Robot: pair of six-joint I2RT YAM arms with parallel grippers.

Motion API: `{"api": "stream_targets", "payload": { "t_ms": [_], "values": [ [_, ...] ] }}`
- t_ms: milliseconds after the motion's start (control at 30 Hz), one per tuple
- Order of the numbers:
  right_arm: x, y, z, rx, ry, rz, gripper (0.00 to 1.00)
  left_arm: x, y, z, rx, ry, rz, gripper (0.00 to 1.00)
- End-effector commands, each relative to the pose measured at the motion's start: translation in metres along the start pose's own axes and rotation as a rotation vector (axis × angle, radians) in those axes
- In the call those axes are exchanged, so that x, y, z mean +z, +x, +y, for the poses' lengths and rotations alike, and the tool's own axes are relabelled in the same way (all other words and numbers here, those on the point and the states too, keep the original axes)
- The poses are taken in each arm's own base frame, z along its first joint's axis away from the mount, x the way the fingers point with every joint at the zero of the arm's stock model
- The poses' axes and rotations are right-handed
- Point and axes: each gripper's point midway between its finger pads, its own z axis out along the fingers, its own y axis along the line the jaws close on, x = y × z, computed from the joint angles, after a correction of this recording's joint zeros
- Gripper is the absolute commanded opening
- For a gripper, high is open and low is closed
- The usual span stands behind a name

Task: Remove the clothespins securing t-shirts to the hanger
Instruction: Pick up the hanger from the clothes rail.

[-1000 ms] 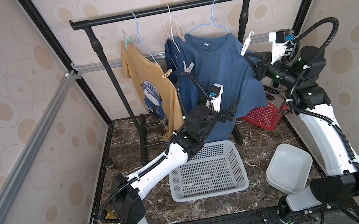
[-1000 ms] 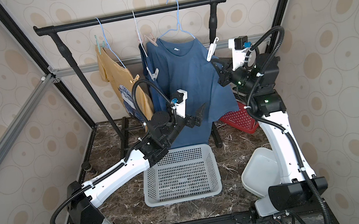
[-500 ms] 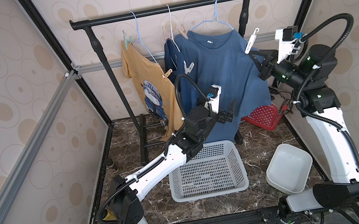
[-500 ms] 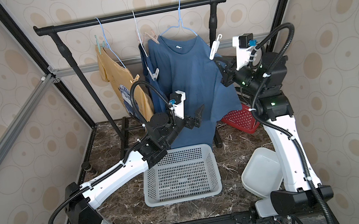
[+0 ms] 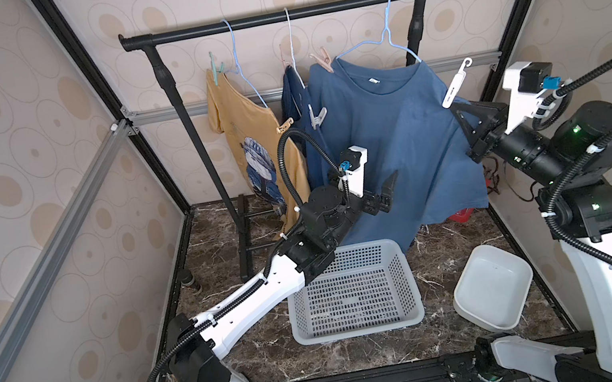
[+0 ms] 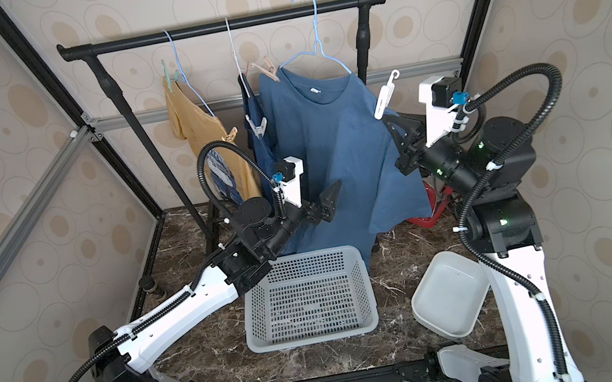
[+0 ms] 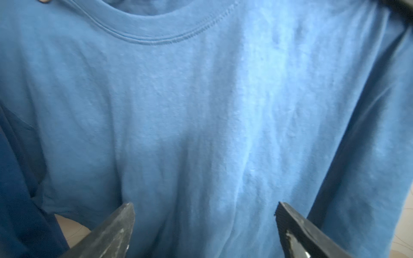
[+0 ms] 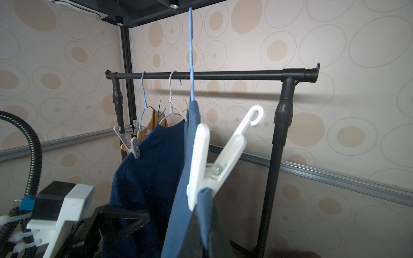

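Centre right, right gripper (image 5: 461, 116) is pinching limp blue t-shirt (image 5: 392, 135) under light, rigid white clothespin (image 5: 455, 85), likely best squeezed at its tails; left gripper (image 7: 204, 223) is gaping.

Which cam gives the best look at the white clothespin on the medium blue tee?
Right wrist view: the white clothespin sits large mid-frame, spring and hook clear, clamped on the medium blue t-shirt. In both top views the clothespin is small, at the shirt's shoulder edge. Left wrist view: only shirt fabric.
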Motion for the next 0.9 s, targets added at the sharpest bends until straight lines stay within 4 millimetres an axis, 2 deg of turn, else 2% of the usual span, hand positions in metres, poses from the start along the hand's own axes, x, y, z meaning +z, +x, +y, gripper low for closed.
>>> {"api": "stream_targets", "payload": {
  "t_ms": [0, 267, 467, 633, 867],
  "values": [
    [-0.016, -0.025, 0.006, -0.058, 0.022, -0.068, 0.00, -0.013, -0.015, 0.004, -0.014, -0.003, -0.024, 0.99],
    [-0.044, -0.072, 0.025, -0.101, 0.010, -0.156, 0.00, -0.031, -0.012, 0.013, -0.018, -0.032, -0.013, 0.99],
    [-0.056, -0.108, 0.039, -0.104, -0.032, -0.223, 0.00, -0.039, -0.010, 0.018, -0.008, -0.053, 0.000, 0.99],
    [-0.060, -0.130, 0.048, -0.084, -0.073, -0.280, 0.00, -0.046, -0.005, 0.024, -0.002, -0.068, 0.026, 0.99],
    [-0.076, -0.158, 0.072, -0.057, -0.188, -0.353, 0.00, -0.062, 0.000, 0.034, -0.001, -0.100, 0.038, 0.99]
  ]
}}
